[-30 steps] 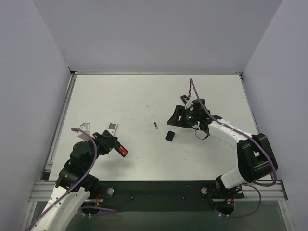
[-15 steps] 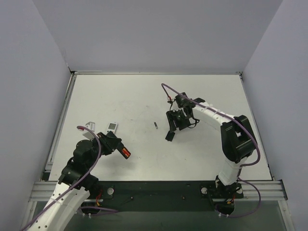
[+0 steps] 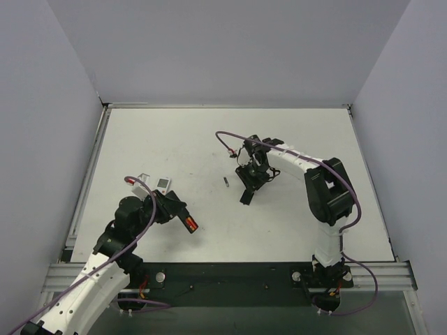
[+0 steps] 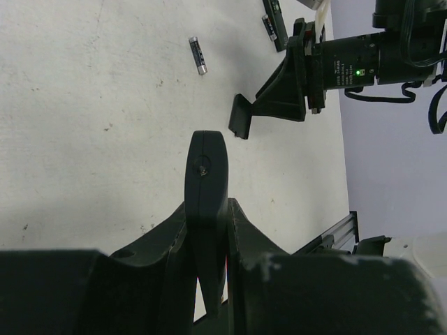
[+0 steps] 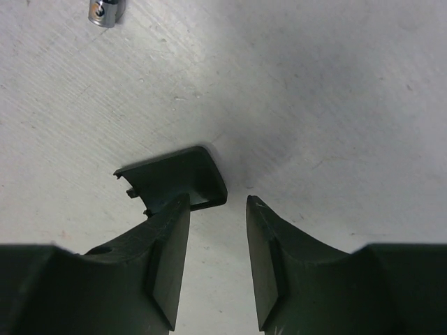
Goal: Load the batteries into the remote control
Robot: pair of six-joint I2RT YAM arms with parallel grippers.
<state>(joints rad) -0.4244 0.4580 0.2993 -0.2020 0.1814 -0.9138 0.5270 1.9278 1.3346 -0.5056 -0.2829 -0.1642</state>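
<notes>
My left gripper is shut on a black remote control with a red end and holds it above the table at the near left. In the left wrist view the remote stands edge-on between the jaws of that gripper. One dark grey battery with a silver end lies in mid table; it also shows in the left wrist view and the right wrist view. My right gripper is open, pointing down at a black battery cover. Its left fingertip overlaps the cover. Red batteries show in the remote.
A small white device with a screen lies on the table just behind my left gripper. Two dark slim pieces lie beyond the right gripper; I cannot tell what they are. Grey walls enclose the white table on three sides.
My left gripper has moved right and a little nearer with the remote. My right gripper has moved down to the black cover.
</notes>
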